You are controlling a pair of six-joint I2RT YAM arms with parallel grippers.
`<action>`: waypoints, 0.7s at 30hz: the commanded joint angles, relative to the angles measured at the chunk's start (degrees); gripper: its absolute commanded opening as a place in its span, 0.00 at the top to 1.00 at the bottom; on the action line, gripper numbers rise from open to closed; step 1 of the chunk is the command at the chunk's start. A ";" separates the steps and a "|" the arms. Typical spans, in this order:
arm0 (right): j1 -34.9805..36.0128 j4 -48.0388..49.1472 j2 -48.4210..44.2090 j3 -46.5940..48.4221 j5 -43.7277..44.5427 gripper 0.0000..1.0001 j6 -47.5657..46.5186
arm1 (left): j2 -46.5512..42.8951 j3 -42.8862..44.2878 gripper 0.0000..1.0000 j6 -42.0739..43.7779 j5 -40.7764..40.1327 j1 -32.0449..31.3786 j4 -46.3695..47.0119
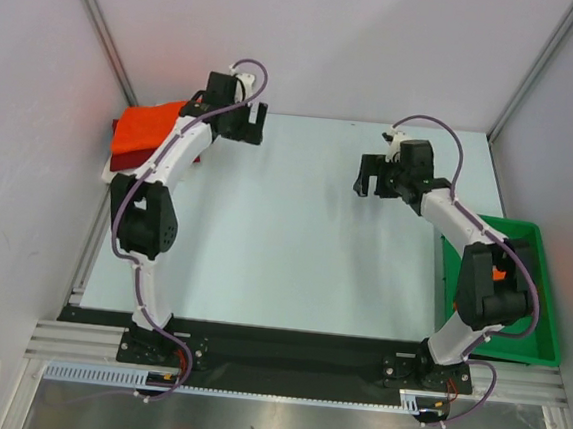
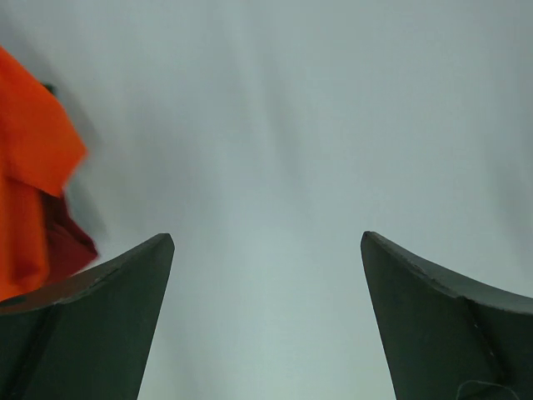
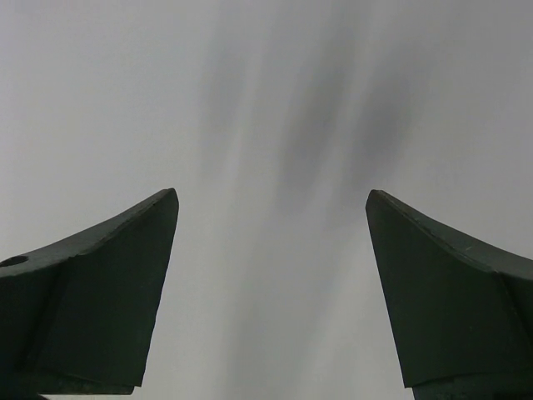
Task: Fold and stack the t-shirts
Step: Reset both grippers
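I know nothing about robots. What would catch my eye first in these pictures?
Most striking is the bright orange t-shirt, heaped at the table's far left corner with a dark red t-shirt showing under it. Next comes the green bin by the table's right edge. The left gripper and right gripper both hang open and empty over the pale table.

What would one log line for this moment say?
left pincer: open, empty | right pincer: open, empty | orange shirt: on dark red shirt, far-left corner | bin: right edge
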 commanded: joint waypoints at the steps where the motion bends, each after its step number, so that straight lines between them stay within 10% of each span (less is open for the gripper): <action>1: 3.13 2.74 -4.23 1.51 11.51 0.00 -2.13 | -2.86 -4.62 0.00 -6.99 8.65 -0.02 -3.33; 21: 13.25 -6.49 -1.07 2.66 24.78 0.00 -5.56 | 1.62 -3.13 0.00 -7.51 7.51 -1.96 -1.84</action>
